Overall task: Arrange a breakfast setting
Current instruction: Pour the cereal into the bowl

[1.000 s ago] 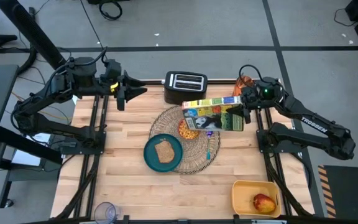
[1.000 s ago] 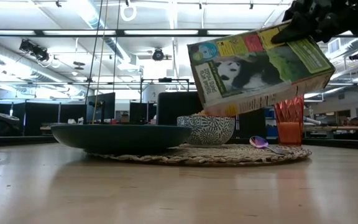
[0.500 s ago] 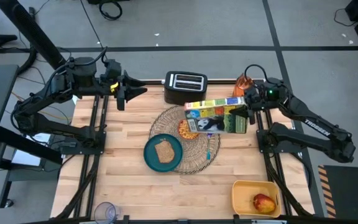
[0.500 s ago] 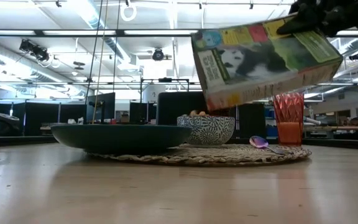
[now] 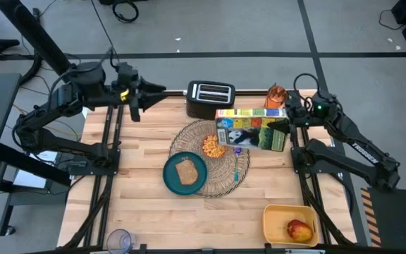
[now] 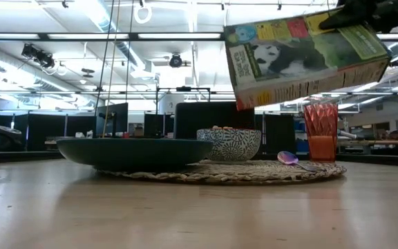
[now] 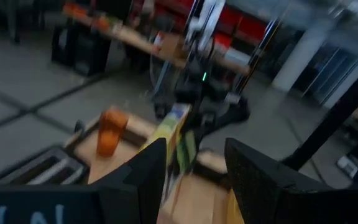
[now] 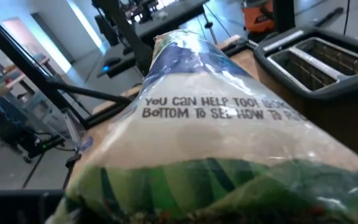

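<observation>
- The right tool is grasping a cereal box printed with a panda, holding it in the air above the far right part of the woven placemat; in the low view the box is hanging tilted, its open end lower and pointing toward the bowl.
- The patterned bowl is sitting on the placemat beside the box's open end, filled with orange cereal.
- The teal plate is resting on the near left edge of the placemat, carrying the toast slice.
- The blue-handled spoon is lying on the right side of the placemat.
- The orange cup is standing at the far right of the tabletop, behind the box.
- The apple is lying in a yellow container at the near right corner.
- A black toaster is standing at the far edge, behind the placemat.
- The left tool is waiting in the air over the far left of the tabletop, its fingers parted and holding nothing.
- A clear cup is sitting at the near left edge.
</observation>
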`<state>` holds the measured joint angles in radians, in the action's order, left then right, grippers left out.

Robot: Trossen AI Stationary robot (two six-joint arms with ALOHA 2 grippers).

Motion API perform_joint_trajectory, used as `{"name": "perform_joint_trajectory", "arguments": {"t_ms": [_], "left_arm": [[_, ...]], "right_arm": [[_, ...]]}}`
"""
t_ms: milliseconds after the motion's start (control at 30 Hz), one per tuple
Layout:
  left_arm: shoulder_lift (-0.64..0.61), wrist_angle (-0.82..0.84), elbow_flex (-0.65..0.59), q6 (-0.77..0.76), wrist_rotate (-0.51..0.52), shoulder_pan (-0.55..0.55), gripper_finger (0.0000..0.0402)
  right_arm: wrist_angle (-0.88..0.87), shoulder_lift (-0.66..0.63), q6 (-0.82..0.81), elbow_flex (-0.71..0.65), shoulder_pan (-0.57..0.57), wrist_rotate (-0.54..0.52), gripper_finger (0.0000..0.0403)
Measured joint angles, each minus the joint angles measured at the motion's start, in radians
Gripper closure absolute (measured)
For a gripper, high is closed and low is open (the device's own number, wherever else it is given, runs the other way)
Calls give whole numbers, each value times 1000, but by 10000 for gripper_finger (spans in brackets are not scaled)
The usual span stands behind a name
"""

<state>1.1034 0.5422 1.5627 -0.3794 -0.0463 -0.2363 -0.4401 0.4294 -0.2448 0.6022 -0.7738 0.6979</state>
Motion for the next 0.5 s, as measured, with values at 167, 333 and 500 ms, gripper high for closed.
{"name": "perform_joint_trajectory", "arguments": {"t_ms": [167,333,500], "left_arm": [[3,-159,0,31,0,0,230],[2,-275,0,58,0,0,230],[0,-278,0,82,0,0,230]], "right_arm": [[31,-36,-44,0,0,0,229],[113,-54,-94,0,0,1,229],[239,-57,-152,0,0,-7,230]]}}
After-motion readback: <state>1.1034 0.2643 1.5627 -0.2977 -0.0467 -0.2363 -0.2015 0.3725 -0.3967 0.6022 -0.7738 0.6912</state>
